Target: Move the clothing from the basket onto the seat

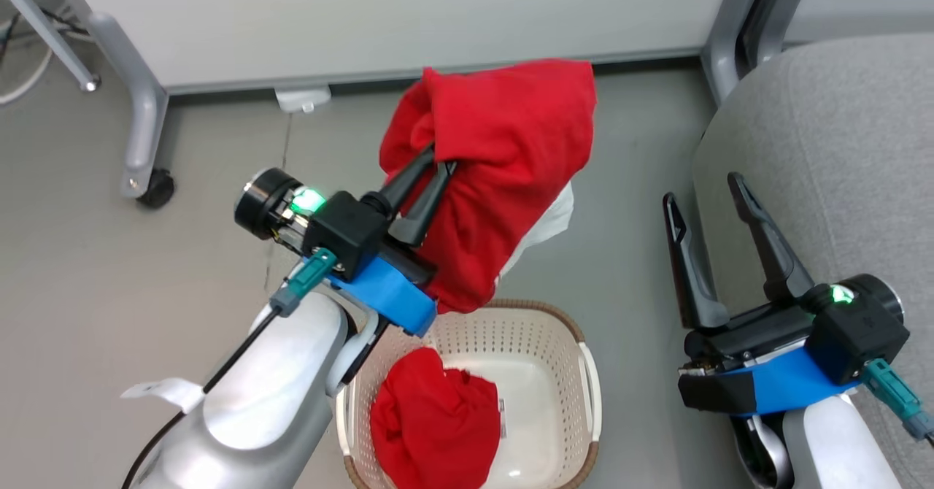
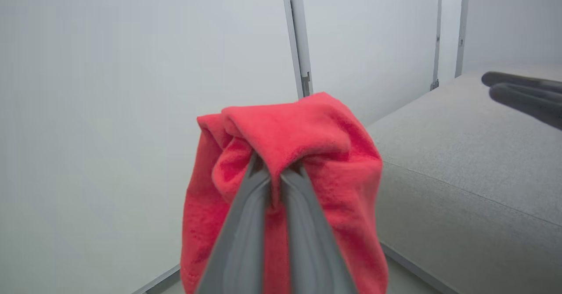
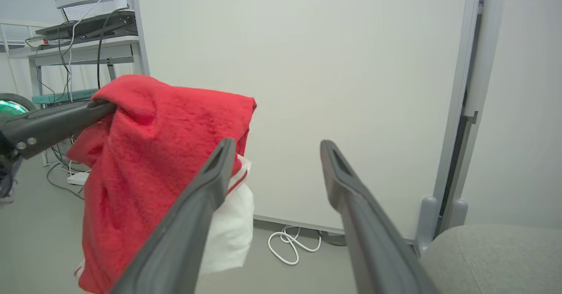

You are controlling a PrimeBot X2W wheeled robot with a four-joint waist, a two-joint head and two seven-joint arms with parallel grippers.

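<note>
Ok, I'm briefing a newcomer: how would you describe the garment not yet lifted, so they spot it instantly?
Beside the big grey seat, a cream perforated basket stands on the floor. A crumpled red garment lies inside it. Unlike the hanging red garment, pinched by the left claw, nothing holds it.

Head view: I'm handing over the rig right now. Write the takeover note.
Left gripper: shut on one red garment, held up above the basket, not over the seat.
Right gripper: open, empty, by the seat's edge.
Second garment: in the basket.
Done: no garment on the visible seat yet.
Left: carry the held garment to the seat, release, then fetch the second.
</note>
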